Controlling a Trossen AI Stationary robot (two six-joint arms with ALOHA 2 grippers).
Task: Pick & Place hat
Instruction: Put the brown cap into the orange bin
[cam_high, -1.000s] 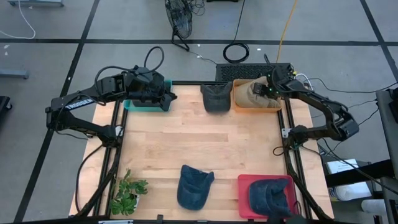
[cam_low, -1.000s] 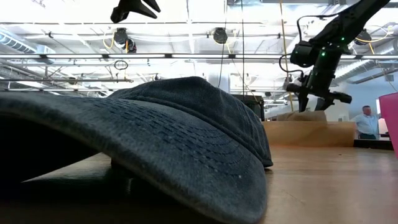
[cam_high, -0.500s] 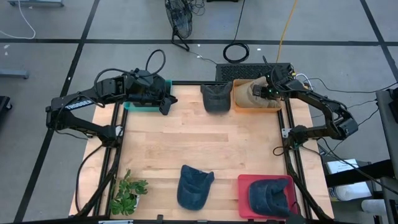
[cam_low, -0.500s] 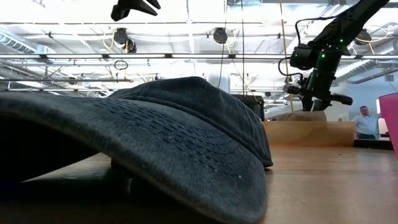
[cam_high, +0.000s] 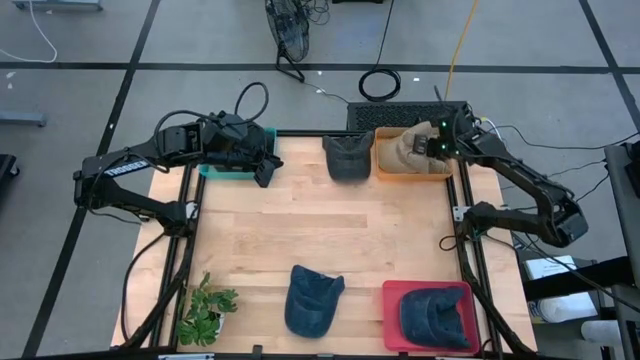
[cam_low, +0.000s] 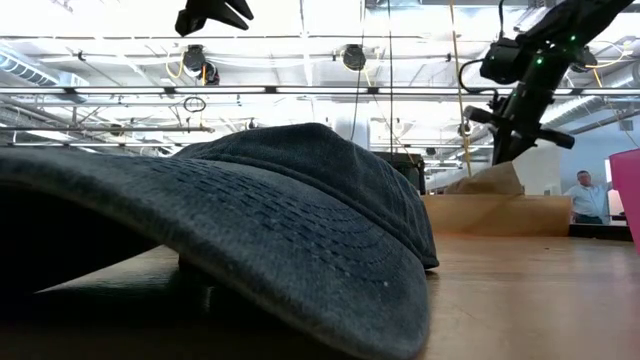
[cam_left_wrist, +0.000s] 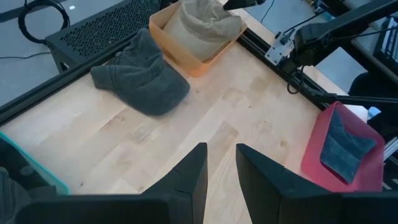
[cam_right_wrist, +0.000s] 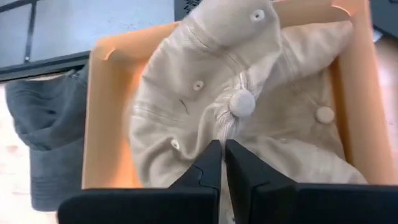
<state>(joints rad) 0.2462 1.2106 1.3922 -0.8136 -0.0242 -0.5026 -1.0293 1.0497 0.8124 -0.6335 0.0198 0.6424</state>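
A beige hat lies in the orange bin at the table's far right, and my right gripper is shut on it from above. A grey hat rests flat on the table to the left of that bin. A blue denim hat lies near the front edge, and it fills the low view. My left gripper hangs open and holds nothing, high above the far left of the table beside the teal bin. My right gripper pinches the cloth of the beige hat's crown, just beside the top button, between its two fingers. The fingers slant down from above. The crown is drawn up into a peak, while the rest of the hat lies in the orange bin.
A red tray at the front right holds another blue hat. A small green plant stands at the front left corner. Bare wood lies across the table's middle. A person stands in the room beyond the table.
My right gripper has shut on the beige hat's crown and risen a little. The crown has been pulled up into a peak, and the rest of the hat stays in the orange bin.
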